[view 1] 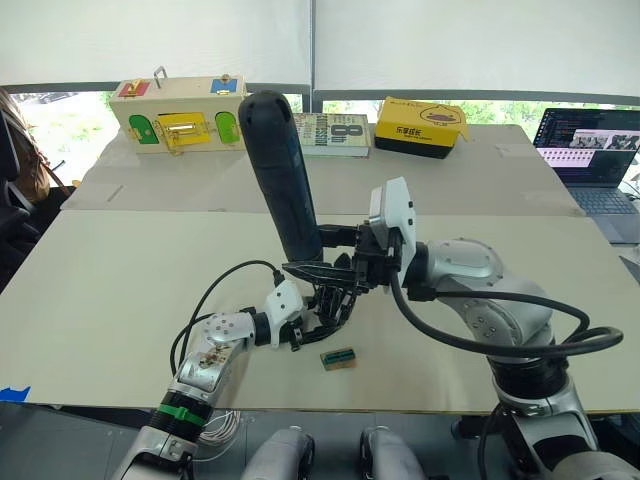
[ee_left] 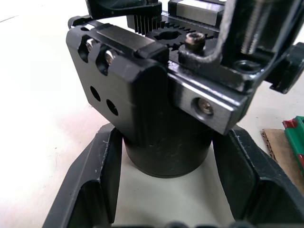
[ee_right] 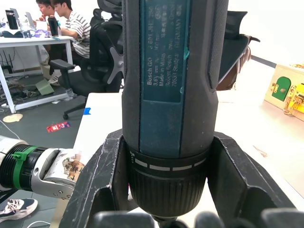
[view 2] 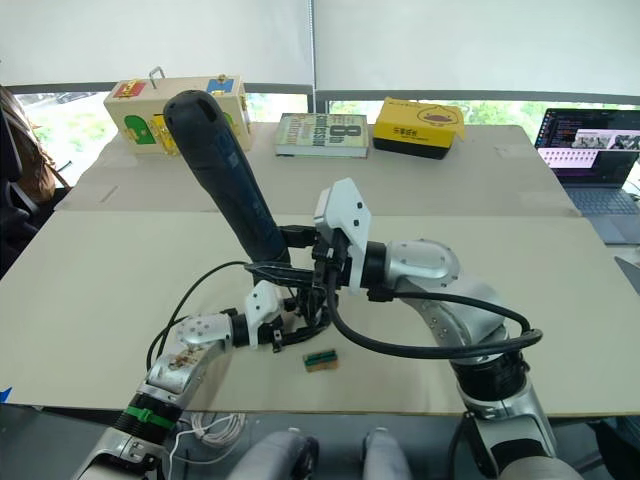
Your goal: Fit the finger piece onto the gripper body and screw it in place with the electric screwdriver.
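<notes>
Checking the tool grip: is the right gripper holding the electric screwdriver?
Yes, the right gripper has its fingers closed around the electric screwdriver near its collar.

The left arm reaches forward low over the desk, its claw (view 1: 318, 322) clamped around the rounded base of the gripper body (ee_left: 161, 99). The right arm bends inward from the right, its claw (view 1: 330, 262) gripping the electric screwdriver (view 1: 282, 170), held upright and tilted.

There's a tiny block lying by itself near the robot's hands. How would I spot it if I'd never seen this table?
Start at the pale table and find the tall black electric screwdriver that the right gripper holds upright. Look down to the table's near edge, just in front of the left gripper. There lies the small tan block, the only loose piece with a green top.
</notes>
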Available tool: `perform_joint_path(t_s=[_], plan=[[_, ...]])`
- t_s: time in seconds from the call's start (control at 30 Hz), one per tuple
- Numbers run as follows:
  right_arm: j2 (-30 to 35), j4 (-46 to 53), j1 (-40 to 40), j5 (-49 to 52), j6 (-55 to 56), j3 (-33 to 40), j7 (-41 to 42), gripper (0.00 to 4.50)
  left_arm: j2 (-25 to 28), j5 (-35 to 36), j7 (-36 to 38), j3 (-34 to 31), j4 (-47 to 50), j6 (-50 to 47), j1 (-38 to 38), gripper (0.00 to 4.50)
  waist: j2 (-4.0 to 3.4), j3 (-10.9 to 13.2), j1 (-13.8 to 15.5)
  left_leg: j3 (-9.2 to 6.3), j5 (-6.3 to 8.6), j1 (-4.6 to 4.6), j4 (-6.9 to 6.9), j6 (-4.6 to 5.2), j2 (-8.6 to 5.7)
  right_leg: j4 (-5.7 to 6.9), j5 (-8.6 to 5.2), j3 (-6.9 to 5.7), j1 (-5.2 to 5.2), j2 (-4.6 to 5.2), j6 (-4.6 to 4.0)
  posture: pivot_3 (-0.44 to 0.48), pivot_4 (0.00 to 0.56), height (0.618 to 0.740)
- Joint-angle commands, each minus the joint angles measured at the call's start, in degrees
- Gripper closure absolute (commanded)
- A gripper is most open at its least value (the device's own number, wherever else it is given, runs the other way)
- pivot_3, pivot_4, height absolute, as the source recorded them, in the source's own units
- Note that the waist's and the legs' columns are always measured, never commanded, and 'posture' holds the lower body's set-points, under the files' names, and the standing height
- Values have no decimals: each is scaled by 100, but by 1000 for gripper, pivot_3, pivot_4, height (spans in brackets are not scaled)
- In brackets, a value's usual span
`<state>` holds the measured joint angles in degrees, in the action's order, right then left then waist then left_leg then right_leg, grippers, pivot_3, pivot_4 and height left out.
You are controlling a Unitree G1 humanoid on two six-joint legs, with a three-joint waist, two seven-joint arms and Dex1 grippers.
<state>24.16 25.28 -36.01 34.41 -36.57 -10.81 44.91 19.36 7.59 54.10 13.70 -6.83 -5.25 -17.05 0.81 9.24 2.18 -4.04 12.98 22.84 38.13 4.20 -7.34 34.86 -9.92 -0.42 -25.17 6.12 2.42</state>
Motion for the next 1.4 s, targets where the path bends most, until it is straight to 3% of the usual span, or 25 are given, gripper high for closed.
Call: perform_joint_path(t_s=[0.03, 0.53, 1.4], plan=[[-55, 140, -36, 10, 148, 87, 8, 2598, 16, -45, 80, 215, -69, -176, 111, 2225, 0, 0, 0, 0, 0, 0, 0, 0, 0, 0, 0, 0, 0, 0, 0, 0, 150, 740], [-71, 144, 34, -33, 164, 69, 55, 2598, 12, -37, 52, 220, -73, -173, 121, 2225, 0, 0, -1, 0, 0, 0, 0, 0, 0, 0, 0, 0, 0, 0, 0, 0, 150, 740], [-270, -458, 830, -322, 582, 36, -30, 2598, 52, -31, 94, 229, -100, -155, 113, 2225, -4, -19, -12, 0, 4, -29, -1, 0, 2, -3, -3, 1, 8, -2, 3, 0, 150, 740]])
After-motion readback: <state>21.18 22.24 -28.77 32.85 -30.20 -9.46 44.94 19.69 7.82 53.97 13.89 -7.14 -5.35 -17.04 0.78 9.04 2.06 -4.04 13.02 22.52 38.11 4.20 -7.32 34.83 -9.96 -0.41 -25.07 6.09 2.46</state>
